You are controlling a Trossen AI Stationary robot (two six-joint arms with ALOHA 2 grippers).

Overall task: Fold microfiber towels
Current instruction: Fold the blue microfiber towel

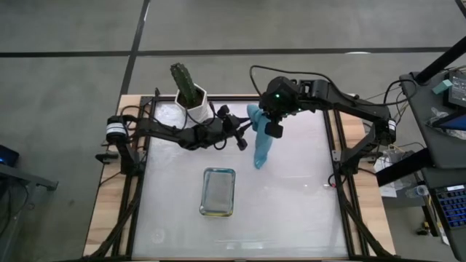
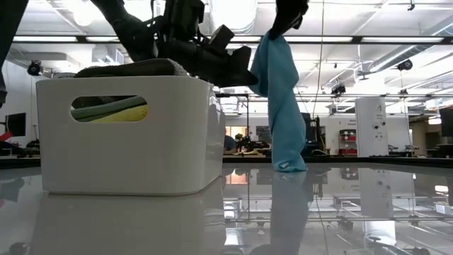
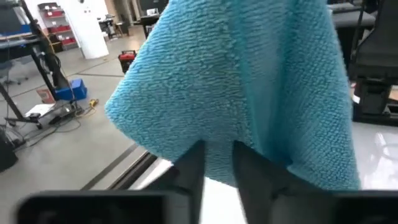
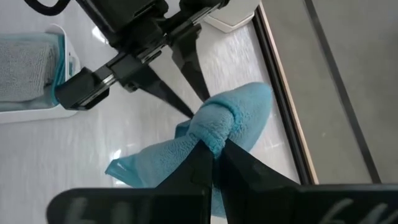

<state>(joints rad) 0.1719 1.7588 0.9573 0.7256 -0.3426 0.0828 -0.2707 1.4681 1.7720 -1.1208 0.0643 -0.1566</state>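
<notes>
Right jaws clamped on light blue towel [image 1: 260,138], hung down to table [image 1: 291,204] top for spreading; left jaws part-open at its 9 o'clock edge.

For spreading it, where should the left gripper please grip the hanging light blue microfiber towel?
Probably its upper side edge nearest the left gripper, approached level: the light blue microfiber towel hangs limp, pinched at its top by the right gripper.

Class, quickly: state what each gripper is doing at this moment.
Left gripper: fingers close together at the light blue towel's hanging edge; grip cannot be told.
Right gripper: shut on the light blue towel, holding it up by its top.
</notes>
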